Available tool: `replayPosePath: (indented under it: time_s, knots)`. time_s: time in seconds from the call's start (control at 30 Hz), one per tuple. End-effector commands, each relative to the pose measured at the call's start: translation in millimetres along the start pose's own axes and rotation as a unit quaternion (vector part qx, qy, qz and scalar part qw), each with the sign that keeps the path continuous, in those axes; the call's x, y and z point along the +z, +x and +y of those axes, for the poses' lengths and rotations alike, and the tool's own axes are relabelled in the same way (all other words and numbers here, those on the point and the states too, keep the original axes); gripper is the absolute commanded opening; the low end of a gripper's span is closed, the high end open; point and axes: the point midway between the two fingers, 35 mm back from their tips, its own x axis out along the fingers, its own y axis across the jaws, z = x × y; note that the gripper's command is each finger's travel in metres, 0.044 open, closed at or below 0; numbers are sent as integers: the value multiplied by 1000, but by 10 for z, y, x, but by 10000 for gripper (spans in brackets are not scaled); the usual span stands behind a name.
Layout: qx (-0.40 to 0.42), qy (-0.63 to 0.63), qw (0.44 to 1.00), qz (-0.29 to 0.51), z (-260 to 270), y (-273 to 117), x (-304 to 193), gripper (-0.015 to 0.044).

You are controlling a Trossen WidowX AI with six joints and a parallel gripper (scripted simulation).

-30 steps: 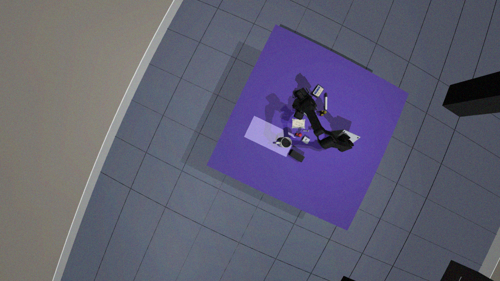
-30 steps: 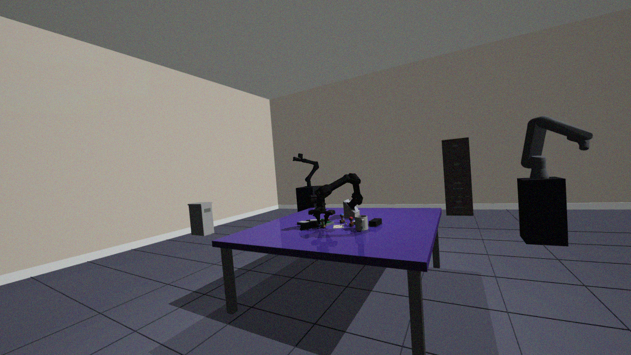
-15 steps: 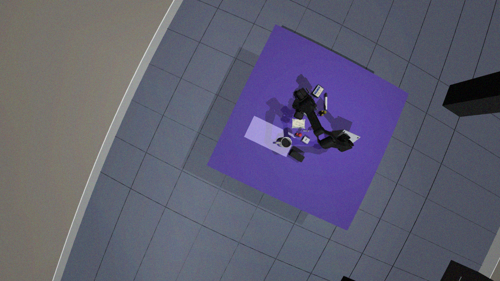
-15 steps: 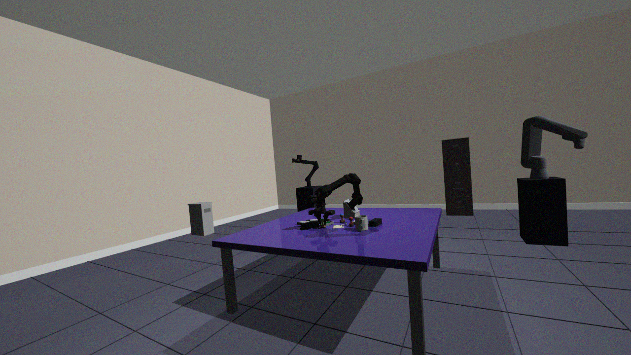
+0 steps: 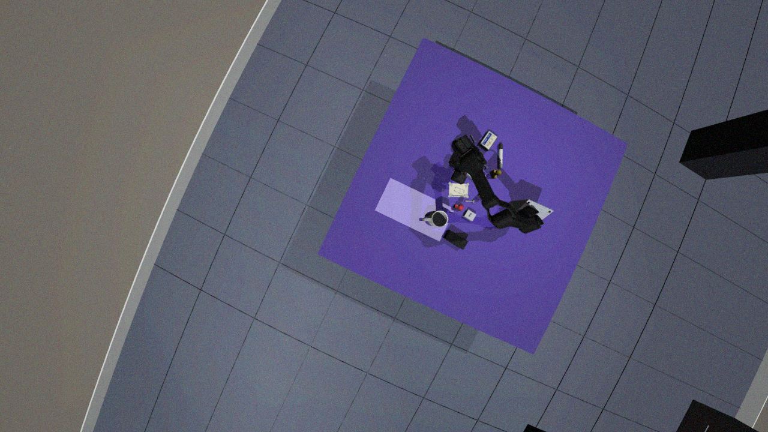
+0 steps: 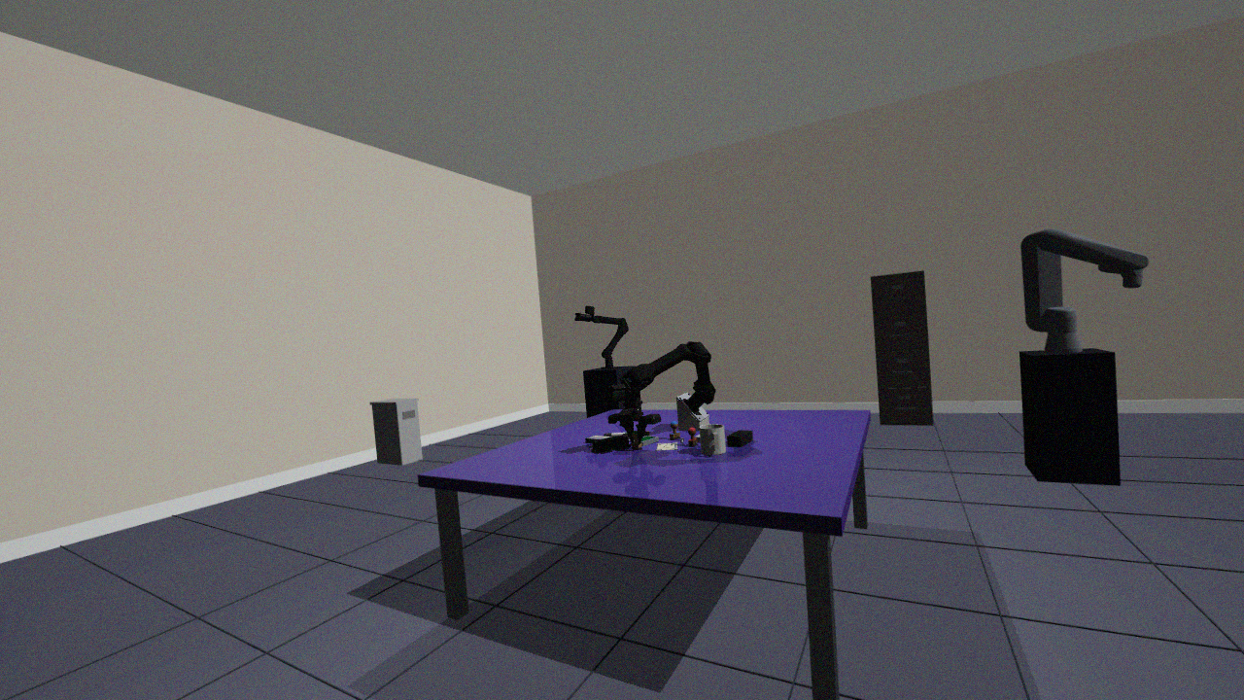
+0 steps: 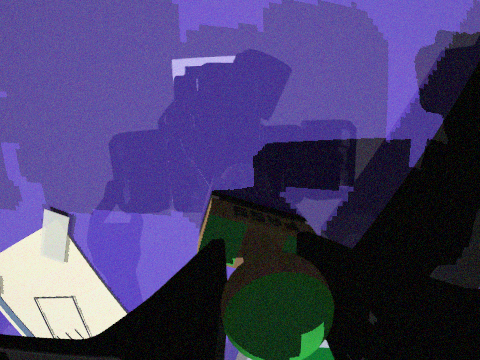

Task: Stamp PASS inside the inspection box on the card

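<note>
Matte black arm, chunky rounded joints, tapered claw

Black gripper closed on a green-knobbed stamp, its brown and green base beyond the knob, cream card at lower left with a printed box outline and pale tape, purple tabletop crossed by dark shadows.

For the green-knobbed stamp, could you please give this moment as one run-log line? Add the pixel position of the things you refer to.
gripper [image 7: 260, 248]: shut on green-knobbed stamp [image 7: 278, 312] | card [image 7: 30, 275] [image 5: 458, 190]: beside it, taped | inking: cannot tell | box print: none visible
</note>
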Motion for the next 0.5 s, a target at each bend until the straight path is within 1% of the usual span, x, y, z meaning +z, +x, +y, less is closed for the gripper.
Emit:
replayPosePath:
  time_s: [0.0,0.47]
  knots:
    - [-1,-2,1000,-1,-1,-25,7,0]
    - [-1,-2,1000,-1,-3,-93,11,0]
